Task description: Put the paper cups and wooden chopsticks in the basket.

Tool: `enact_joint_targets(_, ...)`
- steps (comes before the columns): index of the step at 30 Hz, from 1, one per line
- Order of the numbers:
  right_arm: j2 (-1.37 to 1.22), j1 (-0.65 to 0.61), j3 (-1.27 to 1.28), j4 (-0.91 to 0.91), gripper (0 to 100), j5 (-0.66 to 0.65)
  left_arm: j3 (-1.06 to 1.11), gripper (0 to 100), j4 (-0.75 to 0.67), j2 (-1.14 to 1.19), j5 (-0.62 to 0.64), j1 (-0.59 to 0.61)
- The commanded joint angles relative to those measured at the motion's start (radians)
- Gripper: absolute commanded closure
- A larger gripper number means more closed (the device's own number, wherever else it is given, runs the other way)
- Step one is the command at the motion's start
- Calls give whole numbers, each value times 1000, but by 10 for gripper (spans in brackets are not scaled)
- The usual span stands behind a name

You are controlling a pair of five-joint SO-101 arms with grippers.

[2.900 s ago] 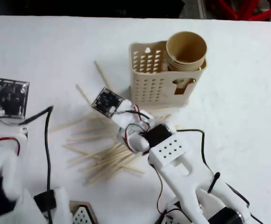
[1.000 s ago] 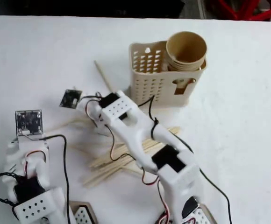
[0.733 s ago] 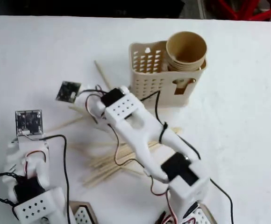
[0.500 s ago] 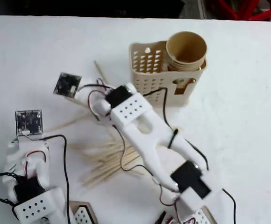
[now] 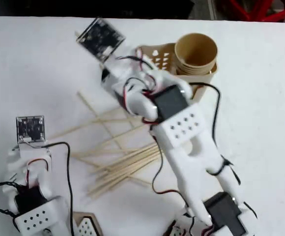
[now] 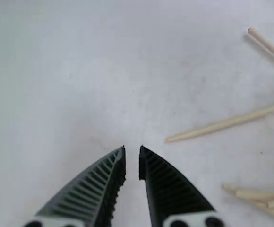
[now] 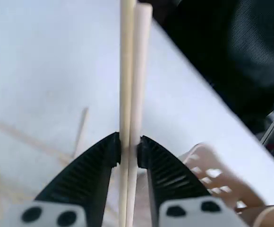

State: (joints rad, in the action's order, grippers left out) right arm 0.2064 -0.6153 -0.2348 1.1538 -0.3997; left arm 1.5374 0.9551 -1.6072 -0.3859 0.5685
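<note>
While I watch from the remote station, a pair of wooden chopsticks (image 7: 130, 71) stands clamped side by side in the right gripper (image 7: 128, 142), the two sticks running straight through its black ribbed jaws, which are closed tight against them. The sticks point out towards the table's far edge and are held above the white surface. The right arm (image 5: 182, 129) stretches from the near edge across the middle of the table (image 5: 260, 98), its wrist up beside the basket (image 5: 155, 59), with the wrist camera's circuit board (image 5: 100, 38) tilted just beyond the basket's corner. The cream, perforated basket stands upright near the far side, and a stack of paper cups (image 5: 195, 51) sits in it, mouths up, their rims rising above its wall. Loose chopsticks (image 5: 128, 164) lie fanned on the table between the two arms, a few strays angled apart from the main bundle. The left arm (image 5: 32, 169) sits folded at the near corner, well apart from the basket. The left gripper (image 6: 132, 153) points down at bare table, its jaws a narrow gap apart with nothing between them, a few loose sticks lying off to one side.
</note>
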Motion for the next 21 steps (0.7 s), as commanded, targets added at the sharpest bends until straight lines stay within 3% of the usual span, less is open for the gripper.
enact_joint_targets(1,51,30,-152,-1,981,12,-2,928,-6,-13,-26,8)
enact_joint_targets(10,48,143,-173,-252,981,12,11,928,-8,-13,-48,4)
enact_joint_targets(21,51,222,226,-622,981,14,12,928,-8,-13,-48,4)
